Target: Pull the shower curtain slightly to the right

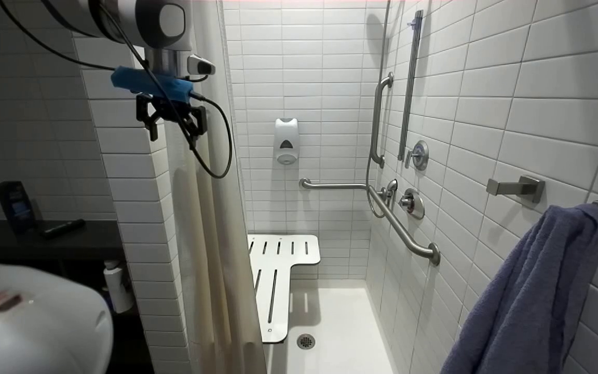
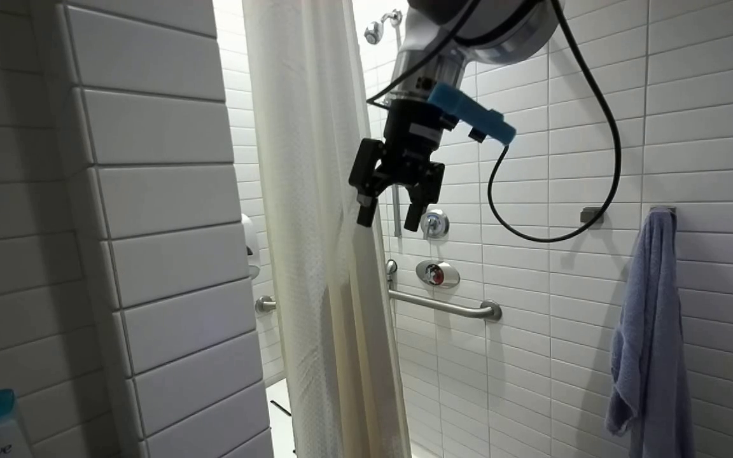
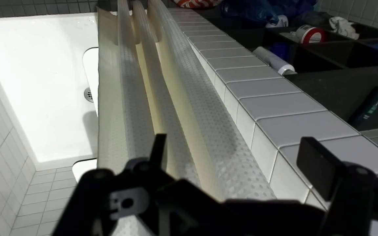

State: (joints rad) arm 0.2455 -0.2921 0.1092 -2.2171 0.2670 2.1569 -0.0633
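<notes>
The gripper (image 2: 388, 219) is pointing down, its two fingers (image 2: 366, 215) standing well apart, and the shower curtain (image 2: 315, 222) is hanging near it in long folds, mostly toward the left in an exterior view! One finger is overlapping the curtain near its edge there; its partner is showing against the white tiled wall (image 2: 519, 280). In the wrist view, folds are filling much of the gap, one finger crossing in front of them, its partner before the tiled partition (image 3: 264, 88). Whether finger and curtain are touching, I cannot tell.
</notes>
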